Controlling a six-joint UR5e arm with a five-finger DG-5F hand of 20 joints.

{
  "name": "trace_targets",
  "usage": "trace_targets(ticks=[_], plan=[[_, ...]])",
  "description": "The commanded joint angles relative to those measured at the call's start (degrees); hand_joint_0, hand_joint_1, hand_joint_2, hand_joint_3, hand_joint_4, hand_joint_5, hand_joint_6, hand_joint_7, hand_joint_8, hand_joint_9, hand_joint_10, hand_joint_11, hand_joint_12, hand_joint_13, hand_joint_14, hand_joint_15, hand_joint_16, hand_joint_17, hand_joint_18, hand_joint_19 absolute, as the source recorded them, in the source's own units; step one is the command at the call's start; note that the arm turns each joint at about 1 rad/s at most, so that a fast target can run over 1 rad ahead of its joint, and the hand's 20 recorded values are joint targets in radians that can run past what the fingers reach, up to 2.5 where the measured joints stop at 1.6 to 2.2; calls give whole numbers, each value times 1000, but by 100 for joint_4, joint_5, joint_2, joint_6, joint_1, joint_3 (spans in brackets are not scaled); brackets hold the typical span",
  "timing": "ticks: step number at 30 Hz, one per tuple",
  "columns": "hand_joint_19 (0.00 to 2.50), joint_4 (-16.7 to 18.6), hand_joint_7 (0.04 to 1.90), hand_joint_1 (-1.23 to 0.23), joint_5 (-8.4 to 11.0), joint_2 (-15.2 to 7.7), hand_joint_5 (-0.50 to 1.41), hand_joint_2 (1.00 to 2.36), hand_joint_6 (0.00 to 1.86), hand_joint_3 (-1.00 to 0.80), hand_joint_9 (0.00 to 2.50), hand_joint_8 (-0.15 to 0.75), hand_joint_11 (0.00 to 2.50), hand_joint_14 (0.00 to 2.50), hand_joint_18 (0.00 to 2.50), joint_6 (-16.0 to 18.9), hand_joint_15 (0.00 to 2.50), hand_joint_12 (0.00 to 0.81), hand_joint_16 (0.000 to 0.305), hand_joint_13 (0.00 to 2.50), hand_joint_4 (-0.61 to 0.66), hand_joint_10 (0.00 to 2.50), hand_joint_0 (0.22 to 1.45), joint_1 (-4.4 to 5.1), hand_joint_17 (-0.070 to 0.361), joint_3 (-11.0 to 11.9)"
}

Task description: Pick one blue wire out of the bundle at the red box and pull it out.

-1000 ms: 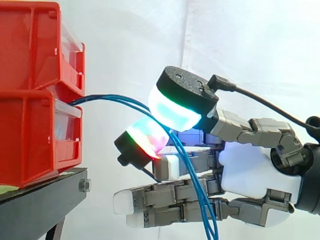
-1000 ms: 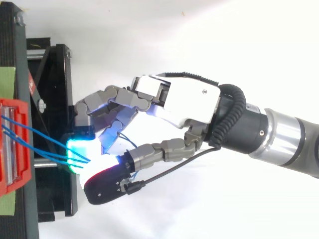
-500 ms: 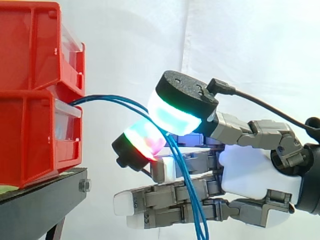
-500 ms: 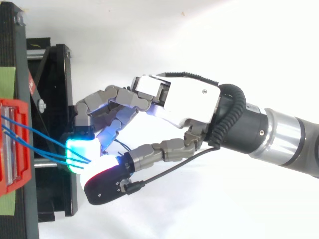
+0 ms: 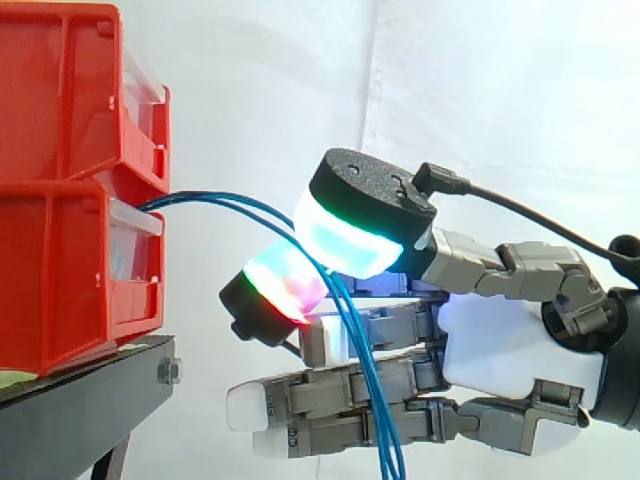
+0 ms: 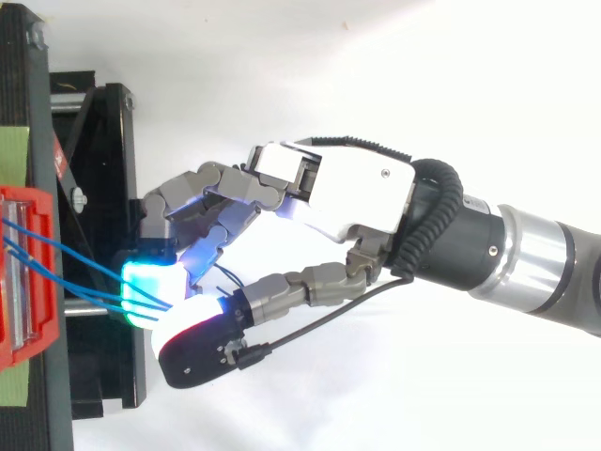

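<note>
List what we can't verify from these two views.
- Side view: how many blue wires the hand pinches; its pads cover the contact.
- Side view: the wires' lower ends, cut off by the bottom edge.
- Both views: where the wires end inside the red box; its walls hide that.

Bins (image 5: 60,200): red plastic, glossy, smooth. Stand (image 5: 80,410): black metal, matt. Wires (image 5: 230,203): blue sheath, smooth, sheen noted. Hand (image 5: 510,345): white glossy plastic shell, grey matt links, black grainy caps. Arm (image 6: 540,258): brushed metal ring. Curtain (image 5: 480,90): white cloth, creased.
</note>
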Motion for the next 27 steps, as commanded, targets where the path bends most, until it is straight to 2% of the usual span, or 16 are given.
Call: trace_targets(ticks=[1, 3, 7, 14, 20, 22, 27], plan=[[346, 3, 1089, -881, 0, -2, -182, 1005, 895, -409, 1040, 207, 846, 15, 419, 2, 374, 332, 47, 601, 94, 22, 654, 0, 105, 0], [358, 3, 1095, -820, 0, -2, -160, 1007, 872, -407, 1074, 205, 822, 17, 407, 2, 383, 331, 47, 601, 84, 25, 629, 0, 105, 0], [357, 3, 1155, -795, 0, -2, -149, 1010, 861, -361, 1110, 197, 796, 15, 406, 2, 370, 327, 46, 611, 35, 25, 630, 0, 104, 0], [319, 12, 1257, -893, 0, -2, -168, 1017, 907, -178, 1030, 211, 784, 15, 433, -15, 359, 334, 47, 613, -126, 25, 696, 0, 105, 0], [320, -5, 1231, -915, 0, -2, -201, 1019, 895, -173, 956, 212, 762, 14, 423, 2, 340, 337, 47, 585, -2, 23, 744, -9, 106, 0], [342, -5, 1161, -907, 0, -2, -200, 1016, 892, -104, 946, 207, 750, 15, 399, 2, 344, 334, 47, 573, 48, 21, 772, -9, 105, 0], [380, 12, 1206, -909, 0, -2, -192, 1011, 872, -93, 951, 198, 734, 14, 370, 2, 343, 331, 46, 563, 26, 21, 818, -17, 104, 0]])
